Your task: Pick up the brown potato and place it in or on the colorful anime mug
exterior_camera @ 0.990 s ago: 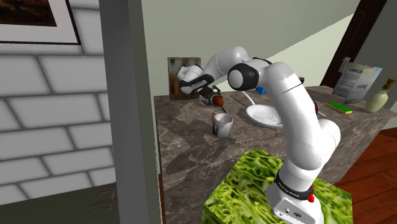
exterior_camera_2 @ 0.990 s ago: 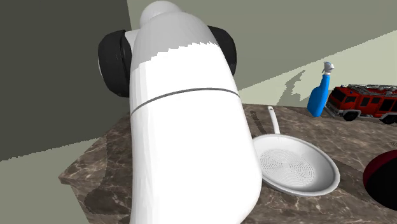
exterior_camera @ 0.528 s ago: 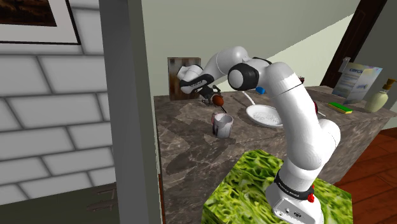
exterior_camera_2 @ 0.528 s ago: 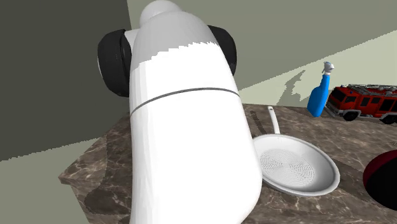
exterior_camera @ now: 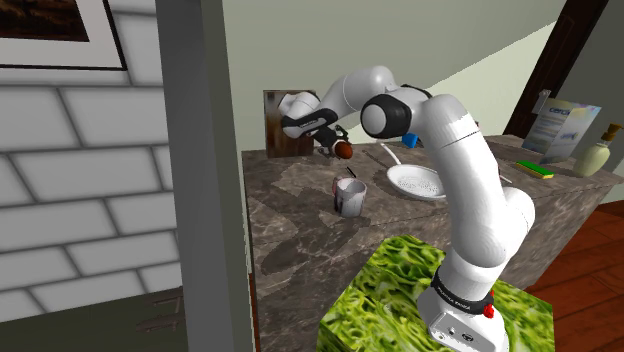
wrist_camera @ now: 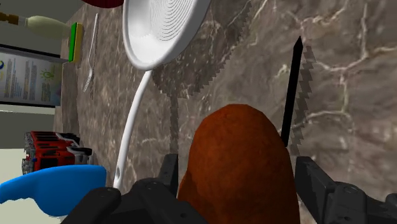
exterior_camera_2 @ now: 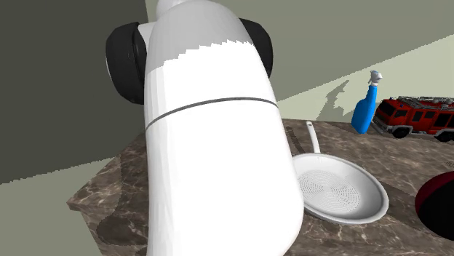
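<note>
Gripper (wrist_camera: pixel 240 183) around potato (wrist_camera: pixel 235 143), apart from mug (exterior_camera: pixel 350 198)

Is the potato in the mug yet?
Out. End effector clasps the potato in the air, apart from the mug on the counter.

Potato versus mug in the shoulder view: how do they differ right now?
The potato is reddish brown; the mug is pale grey-white. The potato is clasped in the gripper above the counter; the mug stands upright on it, untouched. Both are at the same counter.
</note>
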